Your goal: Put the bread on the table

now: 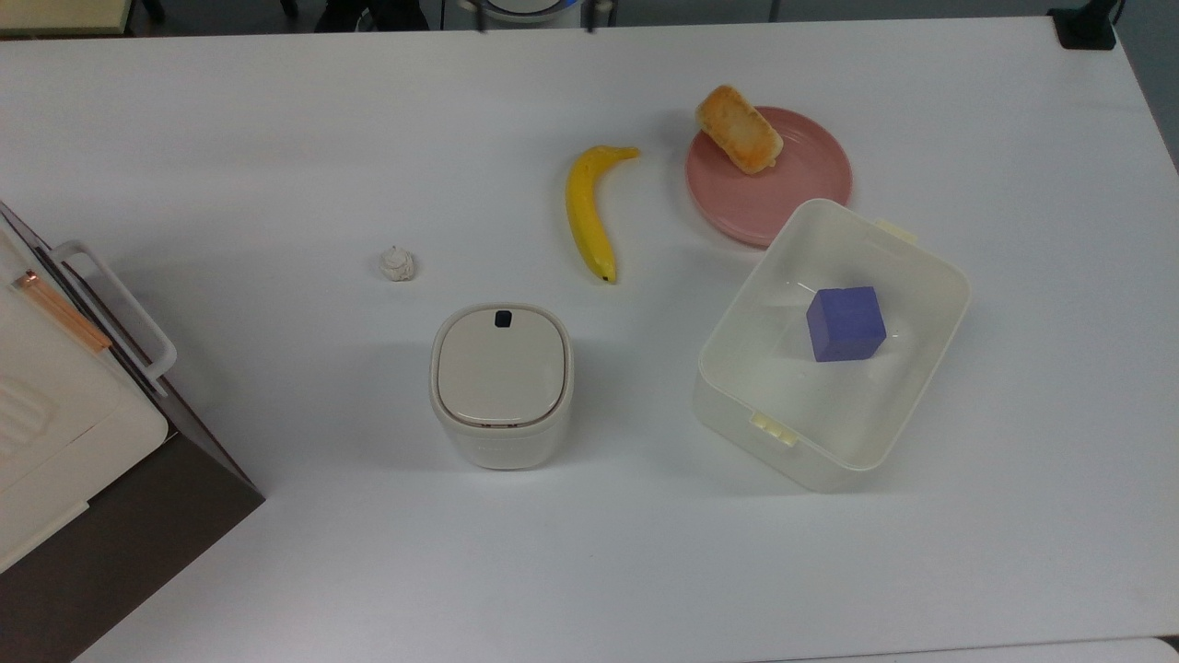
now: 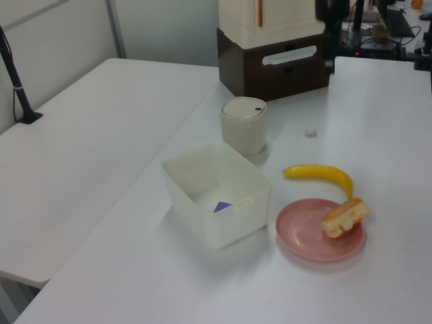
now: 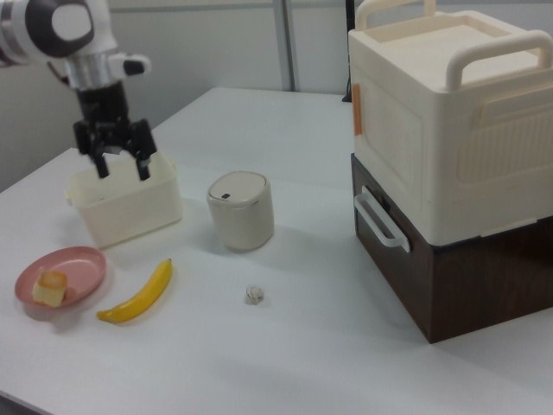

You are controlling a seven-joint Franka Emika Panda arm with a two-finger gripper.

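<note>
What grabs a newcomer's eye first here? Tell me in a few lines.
The bread stands out first, golden on the far rim of the pink plate in the top view, with the yellow banana lying on the top view's left of the plate. Next comes the purple cube inside the translucent tub. In the right view the open pincer hangs high above the table, holding nothing.
</note>
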